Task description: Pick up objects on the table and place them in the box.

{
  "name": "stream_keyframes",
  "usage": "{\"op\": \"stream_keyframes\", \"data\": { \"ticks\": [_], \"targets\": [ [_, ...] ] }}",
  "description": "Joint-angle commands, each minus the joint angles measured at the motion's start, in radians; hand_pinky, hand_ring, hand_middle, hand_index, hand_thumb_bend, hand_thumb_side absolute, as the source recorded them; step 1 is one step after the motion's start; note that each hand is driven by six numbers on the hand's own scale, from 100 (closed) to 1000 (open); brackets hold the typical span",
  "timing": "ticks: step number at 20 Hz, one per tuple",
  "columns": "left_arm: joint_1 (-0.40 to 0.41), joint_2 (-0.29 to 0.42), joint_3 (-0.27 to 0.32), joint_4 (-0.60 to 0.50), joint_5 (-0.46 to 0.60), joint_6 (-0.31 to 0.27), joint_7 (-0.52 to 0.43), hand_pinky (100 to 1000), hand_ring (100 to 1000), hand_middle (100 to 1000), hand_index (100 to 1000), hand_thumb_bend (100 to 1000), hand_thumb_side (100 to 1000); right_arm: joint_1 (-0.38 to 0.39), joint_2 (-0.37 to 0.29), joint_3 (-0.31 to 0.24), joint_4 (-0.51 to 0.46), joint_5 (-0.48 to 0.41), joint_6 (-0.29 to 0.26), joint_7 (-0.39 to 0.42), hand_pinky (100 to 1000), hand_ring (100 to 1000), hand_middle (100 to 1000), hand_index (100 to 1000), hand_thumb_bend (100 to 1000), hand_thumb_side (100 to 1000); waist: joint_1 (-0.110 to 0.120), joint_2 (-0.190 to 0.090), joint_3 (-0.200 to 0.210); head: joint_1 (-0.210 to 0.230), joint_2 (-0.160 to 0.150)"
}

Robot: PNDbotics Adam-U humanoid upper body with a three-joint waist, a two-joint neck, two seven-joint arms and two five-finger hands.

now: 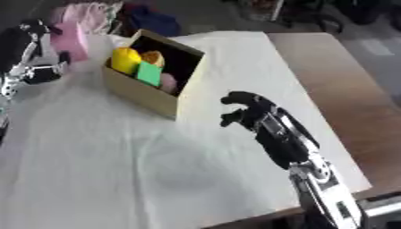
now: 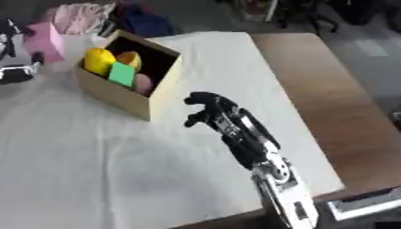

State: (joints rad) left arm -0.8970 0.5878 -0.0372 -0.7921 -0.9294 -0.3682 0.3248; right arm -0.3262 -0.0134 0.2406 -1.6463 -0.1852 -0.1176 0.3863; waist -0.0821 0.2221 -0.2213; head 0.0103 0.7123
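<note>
Right hand [image 1: 249, 112]: nearest the camera, entered from the lower right of the frame; fingers are spread wide open with nothing held; it hangs over the cloth just right of the box's near corner, apart from it.
Left hand [image 1: 40, 71]: seen at the far left edge, high in the frame; it is too dark and cropped for its fingers to be judged, but the pink object is held in it.
Pink object [image 1: 69, 39]: at the upper left of the frame, held in the left hand above the cloth and outside the box; its kind cannot be told beyond colour and blocky shape.
Box [image 1: 141, 91]: an open cardboard box, placed upper left of centre and turned at an angle to the table edge.
Box contents: a yellow object [image 1: 125, 59], an orange object [image 1: 153, 57] behind it, a green block [image 1: 149, 73] leaning in front, and a pinkish round object [image 1: 168, 81] at the right are seen inside.
White cloth [image 1: 117, 170]: spread over most of the table; no loose object is seen on its centre or lower part.
Bare table [image 1: 337, 80]: a brown strip is left uncovered along the right of the frame.
Progress: judged well advanced, four objects being boxed already; the pink object appears to be the only piece left to be boxed, if it belongs to the task.
</note>
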Motion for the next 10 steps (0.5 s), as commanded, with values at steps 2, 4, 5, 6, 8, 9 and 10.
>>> {"op": "stream_keyframes", "data": {
  "ticks": [2, 4, 5, 6, 8, 9, 10],
  "targets": [
    [-0.014, 0.053, -0.019, -0.102, 0.087, -0.007, -0.033, 550, 333, 332, 431, 100, 100, -0.01, -0.015, -0.008, -0.013, 0.006, -0.004, -0.003, 842, 631, 789, 847, 100, 699, 0.006, -0.024, 0.004, -0.004, -0.005],
    [-0.023, 0.055, -0.035, -0.144, 0.134, -0.013, -0.06, 554, 338, 338, 437, 100, 100, -0.009, -0.016, -0.007, -0.013, 0.006, -0.004, -0.002, 843, 631, 789, 847, 100, 699, 0.007, -0.027, 0.006, -0.003, -0.006],
    [-0.029, 0.053, -0.044, -0.161, 0.151, -0.017, -0.075, 556, 341, 341, 440, 100, 100, -0.008, -0.016, -0.006, -0.012, 0.006, -0.003, -0.002, 843, 631, 789, 847, 100, 699, 0.007, -0.028, 0.006, -0.002, -0.006],
    [-0.036, 0.047, -0.053, -0.173, 0.163, -0.021, -0.091, 563, 347, 348, 447, 100, 100, -0.008, -0.016, -0.005, -0.012, 0.006, -0.003, -0.001, 843, 631, 789, 847, 100, 699, 0.007, -0.029, 0.006, 0.0, -0.006],
    [-0.054, 0.026, -0.071, -0.181, 0.171, -0.031, -0.125, 575, 360, 362, 461, 100, 100, -0.007, -0.015, -0.002, -0.011, 0.006, -0.003, 0.002, 843, 631, 789, 847, 100, 699, 0.006, -0.032, 0.003, 0.007, -0.005],
    [-0.065, 0.009, -0.079, -0.178, 0.167, -0.037, -0.142, 579, 363, 366, 465, 100, 100, -0.006, -0.014, 0.0, -0.01, 0.005, -0.003, 0.004, 843, 631, 789, 847, 100, 699, 0.005, -0.033, 0.0, 0.012, -0.004],
    [-0.074, -0.009, -0.085, -0.171, 0.16, -0.042, -0.158, 587, 372, 377, 476, 100, 100, -0.006, -0.012, 0.002, -0.009, 0.004, -0.002, 0.006, 843, 631, 789, 848, 100, 699, 0.004, -0.034, -0.004, 0.017, -0.004]
  ]
}}
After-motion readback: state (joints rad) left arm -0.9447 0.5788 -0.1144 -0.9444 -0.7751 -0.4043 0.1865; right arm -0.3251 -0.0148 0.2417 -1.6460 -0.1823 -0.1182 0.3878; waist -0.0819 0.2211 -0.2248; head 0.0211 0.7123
